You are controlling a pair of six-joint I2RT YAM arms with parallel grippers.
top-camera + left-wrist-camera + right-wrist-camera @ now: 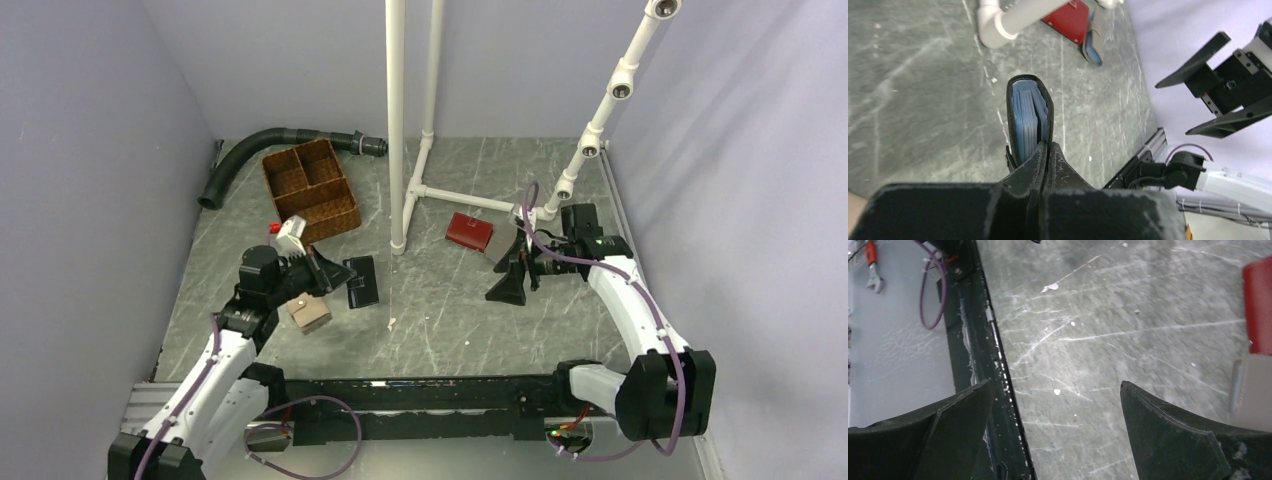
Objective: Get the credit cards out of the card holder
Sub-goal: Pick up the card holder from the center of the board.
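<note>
The left gripper (1047,150), two black wedge-shaped fingers filling the bottom of its wrist view, is clenching on the open edge of the black-edged bifold card holder (1029,115), which is showing light blue leaves inside and pointing its rounded spine away from the camera. From above, that card holder (361,282) is sitting left of the table's middle, just beside the small tan wallet (309,313); whether it is resting on the grey marbled table (440,320) or being lifted off it I cannot tell. The right gripper (1057,384) is hanging over bare tabletop with its jaws spread wide and nothing between them, near the flat red wallet (468,231). The brown woven basket (311,190) is standing behind the left arm.
</note>
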